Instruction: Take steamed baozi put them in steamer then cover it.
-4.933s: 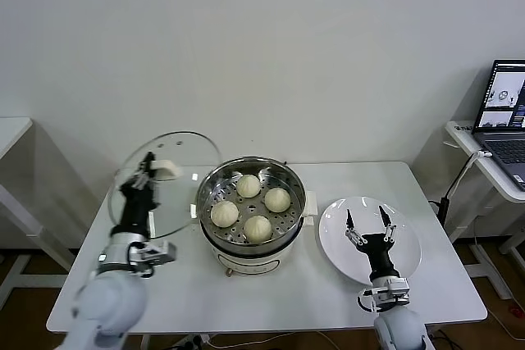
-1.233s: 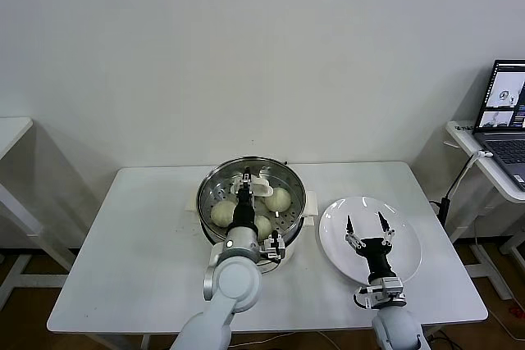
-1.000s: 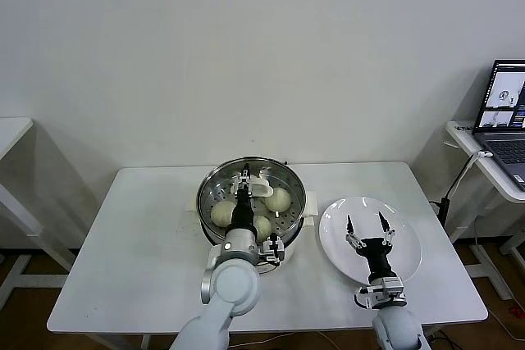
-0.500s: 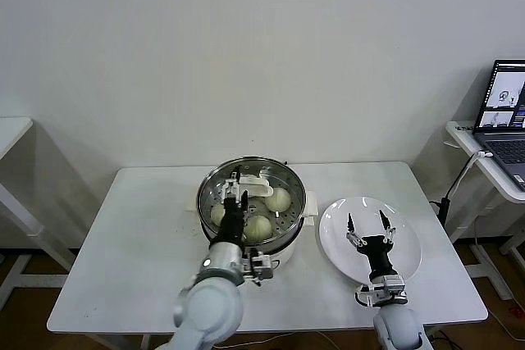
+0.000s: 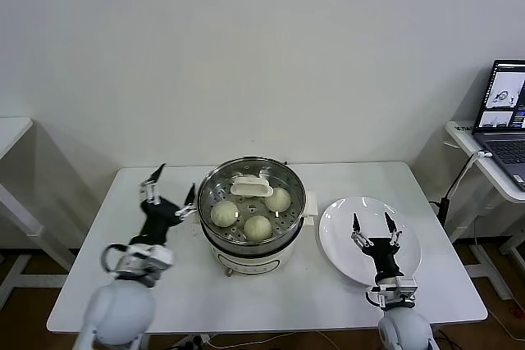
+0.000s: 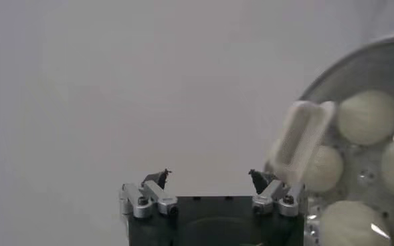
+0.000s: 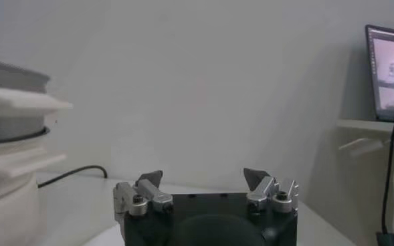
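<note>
The steamer [image 5: 215,235] stands mid-table on its white pot base. The clear glass cover rests on it, its cream handle [image 5: 251,188] near the far side. Through the glass three baozi show: one on the left [image 5: 224,213], one in front [image 5: 257,227], one on the right [image 5: 278,199]. My left gripper [image 5: 168,194] hangs open and empty just left of the steamer, apart from it. In the left wrist view the gripper [image 6: 210,177] is beside the cover's handle [image 6: 300,144] and the baozi [image 6: 369,117]. My right gripper [image 5: 372,231] is parked open over the plate.
A flat white plate [image 5: 340,223] lies right of the steamer under the right gripper. The white table [image 5: 164,284] has bare surface on its left side and front. A laptop [image 5: 509,104] sits on a side desk at the far right.
My left gripper opened, let go of the cover's handle and drew back to the left of the steamer. The cover stays on the steamer. The right arm hardly moved.
</note>
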### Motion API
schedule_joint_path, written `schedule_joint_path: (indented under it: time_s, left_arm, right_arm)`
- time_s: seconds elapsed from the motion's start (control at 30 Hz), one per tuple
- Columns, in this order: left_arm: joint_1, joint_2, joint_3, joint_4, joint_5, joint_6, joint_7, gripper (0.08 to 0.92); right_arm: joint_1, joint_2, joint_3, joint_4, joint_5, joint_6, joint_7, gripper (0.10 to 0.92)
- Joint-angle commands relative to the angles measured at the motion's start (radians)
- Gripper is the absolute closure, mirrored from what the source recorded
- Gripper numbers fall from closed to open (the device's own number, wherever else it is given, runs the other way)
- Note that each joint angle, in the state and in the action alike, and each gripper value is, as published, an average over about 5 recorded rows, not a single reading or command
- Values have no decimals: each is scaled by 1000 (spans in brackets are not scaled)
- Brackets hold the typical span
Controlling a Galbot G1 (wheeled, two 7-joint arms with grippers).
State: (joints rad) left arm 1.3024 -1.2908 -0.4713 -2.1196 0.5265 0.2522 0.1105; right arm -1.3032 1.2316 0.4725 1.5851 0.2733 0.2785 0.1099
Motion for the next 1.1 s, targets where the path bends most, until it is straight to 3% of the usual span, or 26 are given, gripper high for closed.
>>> schedule_joint_path:
  time_s: [0.03,0.33,1.1]
  left_arm:
    - [95,12,-323,292,-704,-415,14,177]
    - [132,-16,-303,309,-714,-462,90,177]
    - [187,-10,-250,258,-649,-470,99,177]
  right_arm:
    - [-43,-19,2,56,122,-21,-6,203]
    - [-67,-13,19,56,99,-38,-8,203]
    - [-95,35,16,97,42,-32,-3,203]
